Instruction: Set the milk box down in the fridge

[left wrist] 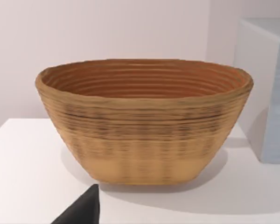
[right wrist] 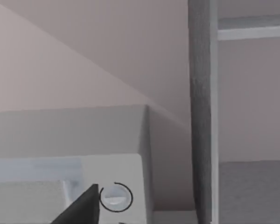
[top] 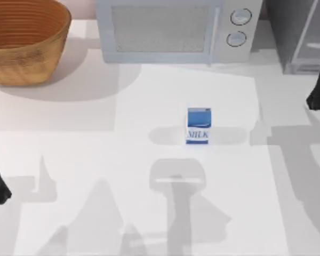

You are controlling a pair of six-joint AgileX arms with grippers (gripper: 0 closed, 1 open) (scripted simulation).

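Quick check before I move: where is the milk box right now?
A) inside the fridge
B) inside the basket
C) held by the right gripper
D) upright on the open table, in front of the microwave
D: the milk box stands upright on the table, in front of the microwave, untouched by either arm.

The basket [left wrist: 144, 126] looks woven — coiled, ribbed fibre, rough and matt. The milk box [top: 198, 126] reads as smooth printed carton. The microwave [top: 173, 31] and fridge [top: 301, 34] casings look smooth, matt — the white table [top: 96, 160] likewise.
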